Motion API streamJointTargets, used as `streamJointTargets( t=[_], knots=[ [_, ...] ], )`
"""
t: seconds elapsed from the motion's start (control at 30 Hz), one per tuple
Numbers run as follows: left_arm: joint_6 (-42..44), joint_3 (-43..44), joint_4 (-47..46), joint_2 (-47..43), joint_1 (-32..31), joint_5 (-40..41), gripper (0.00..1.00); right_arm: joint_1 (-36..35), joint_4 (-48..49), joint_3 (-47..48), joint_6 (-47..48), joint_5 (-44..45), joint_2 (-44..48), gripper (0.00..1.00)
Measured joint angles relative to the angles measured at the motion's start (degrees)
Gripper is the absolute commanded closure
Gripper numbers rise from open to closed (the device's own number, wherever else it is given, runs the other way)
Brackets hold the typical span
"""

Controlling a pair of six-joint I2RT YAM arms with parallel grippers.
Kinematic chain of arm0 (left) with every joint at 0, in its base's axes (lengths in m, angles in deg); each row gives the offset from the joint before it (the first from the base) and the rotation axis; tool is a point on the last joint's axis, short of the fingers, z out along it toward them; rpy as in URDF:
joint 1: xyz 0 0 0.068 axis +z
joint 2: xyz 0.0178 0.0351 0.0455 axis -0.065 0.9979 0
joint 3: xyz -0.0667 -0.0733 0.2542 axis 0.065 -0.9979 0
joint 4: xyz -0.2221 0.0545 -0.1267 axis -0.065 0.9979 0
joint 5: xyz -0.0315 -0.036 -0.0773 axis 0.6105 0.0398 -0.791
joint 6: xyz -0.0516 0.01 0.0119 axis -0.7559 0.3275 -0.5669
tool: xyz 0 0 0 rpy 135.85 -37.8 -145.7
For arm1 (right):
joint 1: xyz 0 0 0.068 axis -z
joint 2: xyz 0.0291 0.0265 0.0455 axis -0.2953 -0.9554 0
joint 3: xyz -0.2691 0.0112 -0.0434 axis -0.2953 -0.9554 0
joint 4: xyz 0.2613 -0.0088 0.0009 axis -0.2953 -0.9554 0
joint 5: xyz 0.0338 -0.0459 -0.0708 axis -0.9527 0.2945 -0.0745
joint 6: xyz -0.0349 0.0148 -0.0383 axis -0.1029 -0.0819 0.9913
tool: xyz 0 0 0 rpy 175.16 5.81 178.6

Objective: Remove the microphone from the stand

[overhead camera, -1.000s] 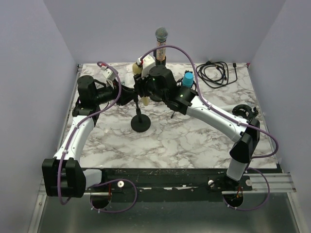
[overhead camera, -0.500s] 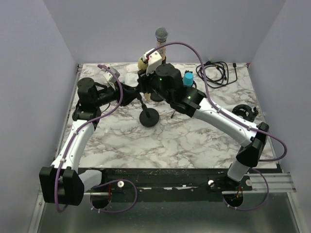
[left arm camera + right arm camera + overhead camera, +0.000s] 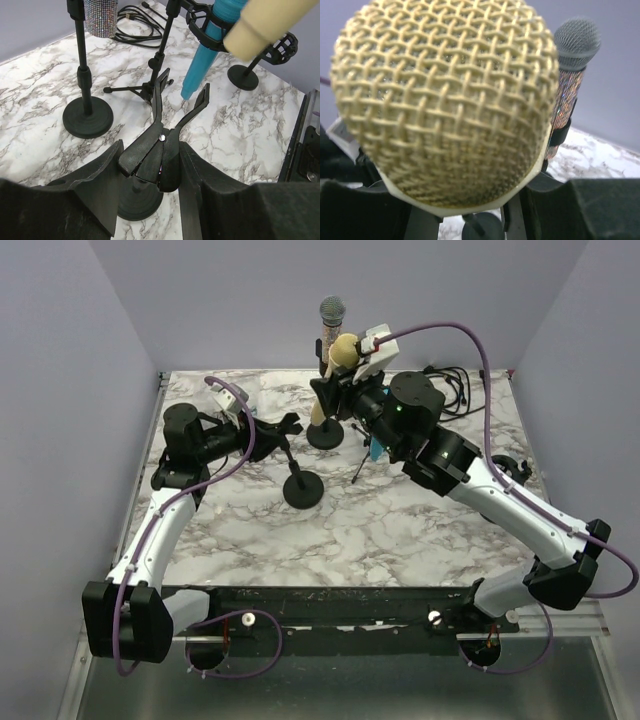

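Note:
My right gripper is shut on the cream microphone and holds it tilted in the air, above and right of its stand. The microphone's mesh head fills the right wrist view. Its body shows at the top right of the left wrist view. My left gripper is shut on the stand's black clip, whose two prongs stand empty. The stand's round base rests on the marble table, also seen under the clip.
A glitter-bodied, grey-headed microphone stands on its own stand at the back. A teal microphone hangs in a tripod stand. A black cable lies back right. A shock-mount stand is at the right.
My right gripper has lifted the cream microphone up and to the right, out of the clip. My left gripper has stayed on the clip; the stand base has shifted slightly.

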Motion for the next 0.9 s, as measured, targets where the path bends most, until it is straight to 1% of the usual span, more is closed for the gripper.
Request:
streamJointTargets(
  t=[0.03,0.07,0.1,0.23,0.27,0.37,0.47,0.57,0.63,0.7,0.73,0.8,0.9],
  knots=[
    [-0.3,0.1,0.0,0.1,-0.1,0.1,1.0,0.0,-0.9,-0.7,-0.8,-1.1,0.4,0.99],
    [-0.8,0.2,0.1,0.1,-0.2,0.2,0.98,0.0,-2.3,-1.3,-1.7,-2.2,0.8,0.99],
    [-1.2,0.2,0.2,0.2,-0.2,0.4,0.93,0.0,-3.9,-1.9,-2.7,-3.0,1.2,0.99],
    [-2.1,0.5,0.6,0.3,-1.2,1.9,0.62,0.0,-11.5,-5.3,-7.5,-5.5,4.6,0.99],
    [-2.2,0.5,0.6,0.3,-1.5,2.2,0.59,0.0,-13.3,-7.1,-8.7,-5.8,6.3,0.99],
    [-2.2,1.1,1.7,0.3,-2.9,3.5,0.51,0.0,-17.8,-13.4,-12.3,-6.3,12.2,0.99],
    [-2.6,1.6,2.6,0.4,-3.7,4.2,0.46,0.0,-22.8,-20.0,-15.6,-6.2,18.7,1.0],
    [-2.9,2.0,3.0,0.4,-4.3,5.2,0.41,0.0,-27.7,-24.5,-19.5,-4.8,23.2,0.99],
    [-3.5,2.0,3.0,0.4,-4.5,5.4,0.22,0.0,-30.9,-27.2,-22.9,-3.0,25.1,0.99],
    [-4.5,2.1,3.0,0.4,-4.7,5.4,0.09,0.0,-34.7,-30.0,-26.9,-1.2,25.6,0.99],
    [-5.2,2.2,3.1,0.5,-4.7,5.3,0.02,0.0,-36.2,-31.5,-29.3,-0.2,25.5,0.96],
    [-5.9,2.3,3.0,0.5,-4.8,5.3,0.02,0.0,-38.4,-34.5,-33.2,1.8,24.8,0.93],
    [-6.9,2.3,3.0,0.5,-5.1,5.3,0.02,0.1,-43.3,-39.0,-40.0,5.9,21.6,0.92]
  ],
)
